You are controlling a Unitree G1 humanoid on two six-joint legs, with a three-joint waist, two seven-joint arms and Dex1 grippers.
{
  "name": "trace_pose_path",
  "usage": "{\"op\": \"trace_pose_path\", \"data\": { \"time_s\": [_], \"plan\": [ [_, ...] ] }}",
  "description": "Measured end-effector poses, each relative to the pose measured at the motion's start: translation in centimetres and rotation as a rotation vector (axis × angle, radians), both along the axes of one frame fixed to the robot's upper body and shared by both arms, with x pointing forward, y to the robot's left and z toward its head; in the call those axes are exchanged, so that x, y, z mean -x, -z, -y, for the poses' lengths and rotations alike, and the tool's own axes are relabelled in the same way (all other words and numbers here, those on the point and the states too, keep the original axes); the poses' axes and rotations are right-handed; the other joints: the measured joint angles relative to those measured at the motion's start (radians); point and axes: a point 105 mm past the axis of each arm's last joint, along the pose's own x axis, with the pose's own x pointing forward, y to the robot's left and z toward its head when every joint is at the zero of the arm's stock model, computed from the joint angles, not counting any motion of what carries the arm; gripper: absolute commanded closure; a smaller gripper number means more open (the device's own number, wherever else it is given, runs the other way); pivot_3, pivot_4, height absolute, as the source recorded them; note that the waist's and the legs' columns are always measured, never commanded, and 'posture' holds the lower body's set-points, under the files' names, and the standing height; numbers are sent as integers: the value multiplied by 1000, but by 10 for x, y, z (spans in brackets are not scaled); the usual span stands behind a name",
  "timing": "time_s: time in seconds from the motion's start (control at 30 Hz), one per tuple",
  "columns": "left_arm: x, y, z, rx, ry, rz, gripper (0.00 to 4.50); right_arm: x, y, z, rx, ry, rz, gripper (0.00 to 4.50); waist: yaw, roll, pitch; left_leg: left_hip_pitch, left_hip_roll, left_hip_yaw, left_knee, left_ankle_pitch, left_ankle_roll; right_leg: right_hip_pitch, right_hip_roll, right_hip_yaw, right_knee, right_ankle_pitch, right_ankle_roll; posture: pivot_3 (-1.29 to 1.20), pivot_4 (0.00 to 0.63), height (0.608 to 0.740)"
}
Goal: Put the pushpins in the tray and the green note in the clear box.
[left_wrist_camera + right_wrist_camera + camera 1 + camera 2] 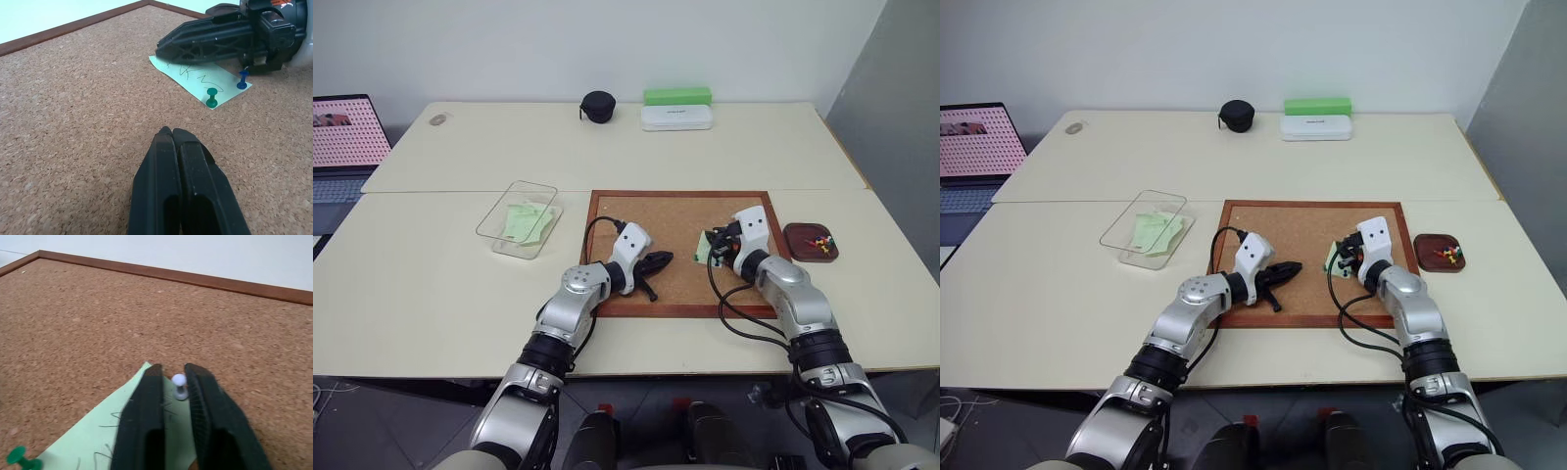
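A pale green note [195,77] lies pinned on the cork board [675,220], near its right side. A green pushpin [212,97] and a blue pushpin [242,80] stand in the note. My right gripper [173,377] is low over the note, closing on a white pushpin [180,386] at the note's corner. My left gripper [171,132] rests shut and empty on the cork a little left of the note. The dark reddish tray [793,235], right of the board, holds a few pushpins [819,242]. The clear box [499,220], left of the board, holds green slips.
At the table's far edge sit a black round case [598,106], a white oblong case [676,117] and a bright green box [677,95]. A laptop [342,137] stands at the far left. A wall closes in on the right.
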Motion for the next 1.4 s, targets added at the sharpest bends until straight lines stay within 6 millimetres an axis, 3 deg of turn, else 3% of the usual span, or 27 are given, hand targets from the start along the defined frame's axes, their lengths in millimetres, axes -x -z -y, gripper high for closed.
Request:
{"op": "trace_pose_path", "data": {
  "time_s": [0.37,0.57,0.77,0.93,1.13,1.4],
  "plan": [
    [0,0,-1,12,-21,-28,4500,4,-5,1,8,-37,31,4464,0,0,0,-1,0,0,0,0,0,-1,0,0,0,-1,2,0,150,740],
    [-1,0,-2,16,-31,-37,4500,9,-39,-10,9,-89,166,4464,-2,0,0,0,0,0,0,0,0,-1,0,0,1,-2,4,0,150,740],
    [0,0,0,17,-26,-38,4500,13,-33,1,3,-45,148,4464,0,0,0,0,0,0,0,0,0,-1,0,0,1,-2,3,0,150,740],
    [0,0,0,17,-24,-39,4500,11,-39,26,7,96,165,4464,0,1,0,0,0,0,0,0,0,-1,0,0,1,-2,3,0,150,740],
    [1,1,0,14,-14,-42,4500,19,-29,87,113,374,136,4464,-1,1,0,0,0,0,0,0,0,-1,0,1,0,-2,4,0,150,740],
    [2,1,1,10,-6,-47,4500,22,-18,119,188,501,83,4464,-2,2,-1,0,0,1,0,0,0,-1,0,1,0,-2,4,0,150,740]
  ]
}}
